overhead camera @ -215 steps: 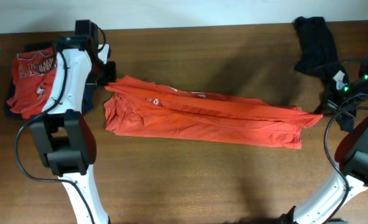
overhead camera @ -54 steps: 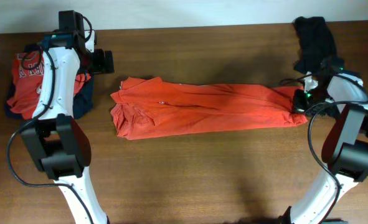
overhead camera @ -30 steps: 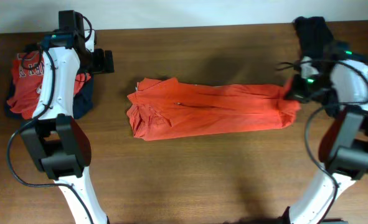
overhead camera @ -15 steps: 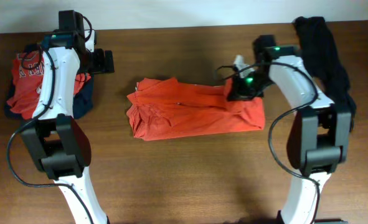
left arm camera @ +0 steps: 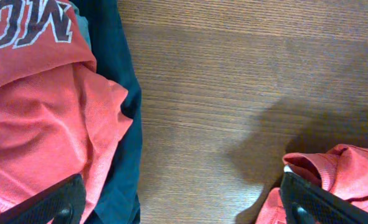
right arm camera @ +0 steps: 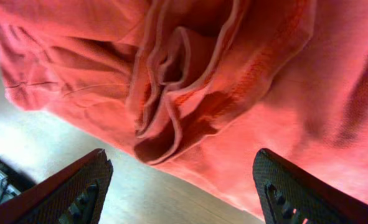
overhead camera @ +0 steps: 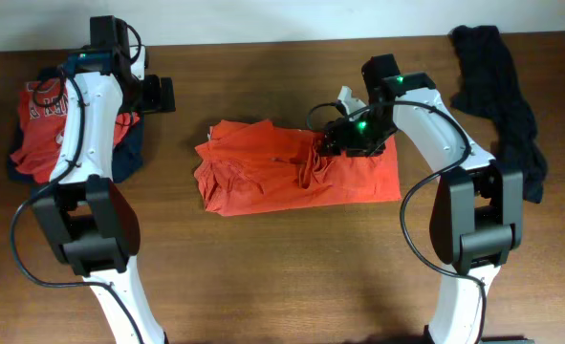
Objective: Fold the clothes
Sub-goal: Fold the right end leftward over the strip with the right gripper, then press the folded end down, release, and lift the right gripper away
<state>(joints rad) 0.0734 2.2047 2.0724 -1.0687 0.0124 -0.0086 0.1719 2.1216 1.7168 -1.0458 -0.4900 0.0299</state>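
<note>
One half-fold of the orange T-shirt [overhead camera: 263,182] lies at the desk [overhead camera: 292,277] centre, its laid edge bunched; right gripper [right arm camera: 179,158] and left gripper [left arm camera: 182,180] both stand released; next move, as judged: smoothing that bunch

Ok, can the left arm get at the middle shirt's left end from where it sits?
Probably yes. The left fingers stand open near that shirt, with only bare table between; the right arm is over its far end.
</note>
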